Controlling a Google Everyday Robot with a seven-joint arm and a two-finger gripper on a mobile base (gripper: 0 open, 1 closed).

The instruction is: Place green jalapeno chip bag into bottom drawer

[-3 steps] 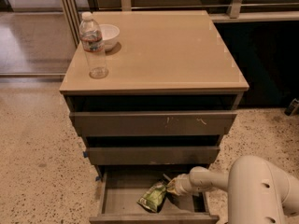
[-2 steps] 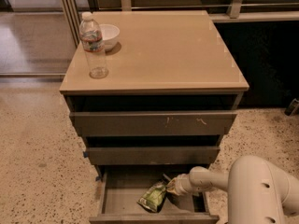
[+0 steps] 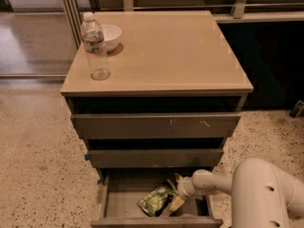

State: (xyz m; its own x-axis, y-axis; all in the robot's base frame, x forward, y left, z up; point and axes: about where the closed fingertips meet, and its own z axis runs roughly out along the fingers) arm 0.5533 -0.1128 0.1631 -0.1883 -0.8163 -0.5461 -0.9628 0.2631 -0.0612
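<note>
The green jalapeno chip bag (image 3: pixel 155 201) lies crinkled inside the open bottom drawer (image 3: pixel 118 203), near its middle. My gripper (image 3: pixel 174 197) reaches into the drawer from the right, on the end of the white arm (image 3: pixel 213 183). Its fingers stand at the bag's right end, one above and one below it, touching or very close to the bag. The two drawers above, one with scratch marks (image 3: pixel 185 123), are slightly pulled out.
On the tan cabinet top (image 3: pixel 180 51) a clear water bottle (image 3: pixel 94 45) stands at the left with a white bowl (image 3: pixel 108 35) behind it. Speckled floor surrounds the cabinet. A dark panel and a railing lie behind and to the right.
</note>
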